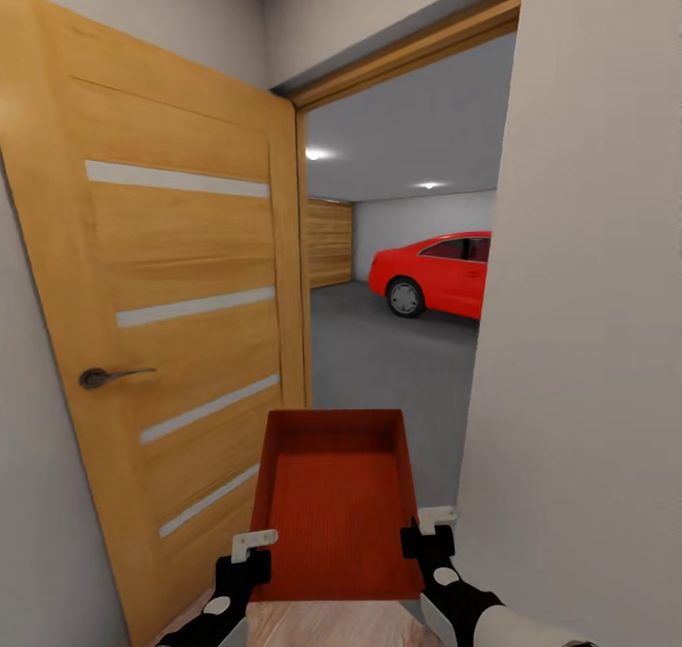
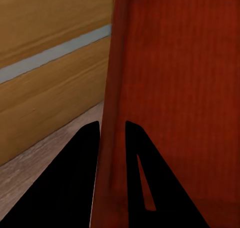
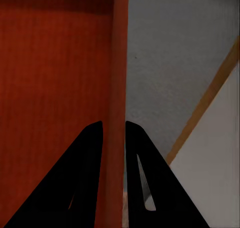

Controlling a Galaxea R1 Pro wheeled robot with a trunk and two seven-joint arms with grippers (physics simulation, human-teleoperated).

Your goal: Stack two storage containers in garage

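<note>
I carry one red-orange open-topped storage container in front of me, held level at a doorway. My left gripper is shut on its left wall, one finger each side. On the opposite wall my right gripper is shut the same way. Through the doorway lies the garage with its dark grey concrete floor. Light wood plank flooring shows under the container.
An open wooden door with a lever handle stands close on my left. A white wall bounds the doorway on my right. Inside the garage a glossy red car is parked at the right, with a wooden panel behind.
</note>
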